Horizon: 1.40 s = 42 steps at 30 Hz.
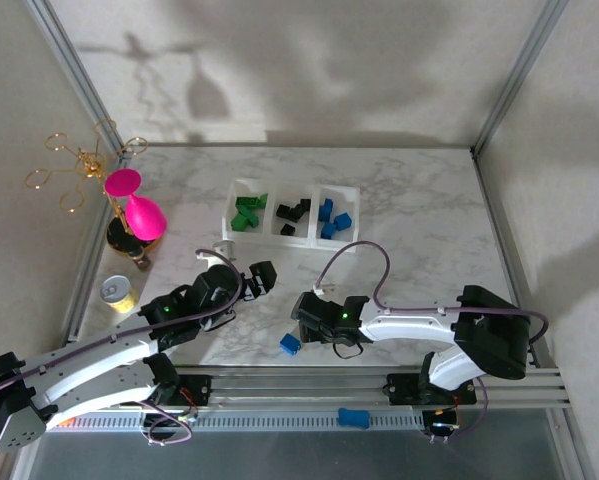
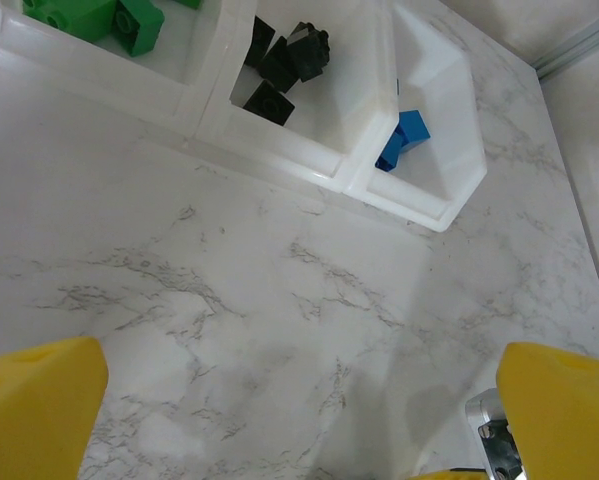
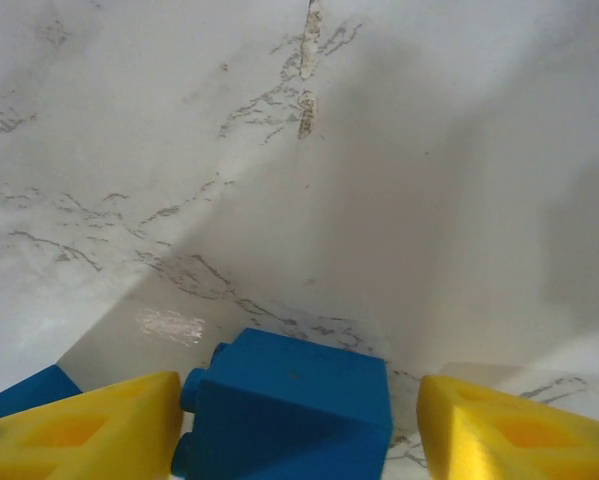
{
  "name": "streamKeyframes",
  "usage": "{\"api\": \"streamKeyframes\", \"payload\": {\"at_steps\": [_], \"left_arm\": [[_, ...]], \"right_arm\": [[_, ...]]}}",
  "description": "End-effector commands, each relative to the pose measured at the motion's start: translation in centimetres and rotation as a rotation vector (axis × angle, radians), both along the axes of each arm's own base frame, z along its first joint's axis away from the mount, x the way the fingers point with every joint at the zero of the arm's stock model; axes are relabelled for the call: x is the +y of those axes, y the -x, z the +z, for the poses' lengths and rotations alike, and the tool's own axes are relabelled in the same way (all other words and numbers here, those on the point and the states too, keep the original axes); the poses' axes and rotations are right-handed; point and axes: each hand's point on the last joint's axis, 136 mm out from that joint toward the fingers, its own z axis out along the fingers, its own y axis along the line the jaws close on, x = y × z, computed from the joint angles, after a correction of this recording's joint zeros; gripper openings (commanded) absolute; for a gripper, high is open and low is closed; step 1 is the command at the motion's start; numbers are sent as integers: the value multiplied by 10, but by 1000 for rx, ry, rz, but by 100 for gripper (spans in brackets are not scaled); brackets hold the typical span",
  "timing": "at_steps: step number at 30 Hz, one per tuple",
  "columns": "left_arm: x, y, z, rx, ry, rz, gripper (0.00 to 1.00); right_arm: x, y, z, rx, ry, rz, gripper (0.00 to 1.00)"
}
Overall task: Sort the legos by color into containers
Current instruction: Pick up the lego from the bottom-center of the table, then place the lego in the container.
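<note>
The white tray (image 1: 291, 240) holds the containers: green legos (image 1: 247, 212) on the left, black legos (image 1: 293, 213) in the middle, blue legos (image 1: 333, 220) on the right. My right gripper (image 1: 304, 322) is low over the table near the front, open, with a blue brick (image 3: 289, 410) between its yellow fingers (image 3: 79, 430); a gap shows on the brick's right side. A blue brick (image 1: 289, 343) lies on the table by that gripper. A second blue piece (image 3: 19, 395) sits at the left. My left gripper (image 1: 251, 280) hangs open over bare marble in front of the tray (image 2: 279, 165).
A pink and gold stand (image 1: 129, 205) and a small round yellow cup (image 1: 116, 292) sit at the table's left edge. Metal frame posts (image 1: 79, 80) rise at the back corners. A blue part (image 1: 352, 417) sits on the front rail.
</note>
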Motion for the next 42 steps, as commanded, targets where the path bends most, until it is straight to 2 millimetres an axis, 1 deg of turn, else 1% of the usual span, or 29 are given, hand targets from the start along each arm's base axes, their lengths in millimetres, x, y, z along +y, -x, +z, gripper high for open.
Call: {"api": "streamKeyframes", "payload": {"at_steps": [1, 6, 8, 11, 15, 17, 20, 25, 28, 31, 33, 34, 35, 39, 42], "left_arm": [[7, 3, -8, 10, -24, 23, 100], [7, 2, -9, 10, -25, 24, 100], [6, 2, -8, 8, -23, 23, 100], [6, 1, -5, 0, -24, 21, 100], [3, -2, 6, -28, -14, 18, 100], [2, -5, 11, -44, -17, 22, 100], [2, -10, 20, -62, -34, 31, 100], [-1, -18, 31, -96, -41, 42, 100], [-2, -25, 37, -112, -41, 56, 100], [-5, -32, 45, -125, -16, 63, 100], [-7, -37, 49, -136, -2, 63, 99], [-8, -39, 50, -140, -1, 66, 100], [-8, -41, 49, -141, 0, 71, 100], [-10, -52, 46, -130, 8, 71, 100], [-10, -57, 43, -123, -2, 75, 100]], "right_arm": [[-9, 0, -5, -21, 43, -8, 57], [-10, -1, -2, -31, 44, -11, 46], [-10, -3, 2, -43, 42, -15, 44], [-8, -9, 15, -77, 35, -17, 43], [-9, -29, 40, -129, 14, -26, 44], [-14, -45, 53, -169, 10, -37, 44], [-25, -77, 78, -250, 18, -64, 45], [-42, -140, 109, -360, 9, -112, 46], [-42, -172, 125, -398, -25, -120, 46], [-42, -202, 134, -411, -49, -126, 47], [-33, -215, 137, -429, -50, -93, 47], [-39, -229, 137, -437, -42, -111, 47], [-40, -238, 134, -436, -37, -114, 47], [-38, -274, 125, -419, -50, -120, 47], [-33, -295, 118, -420, -53, -100, 48]]}}
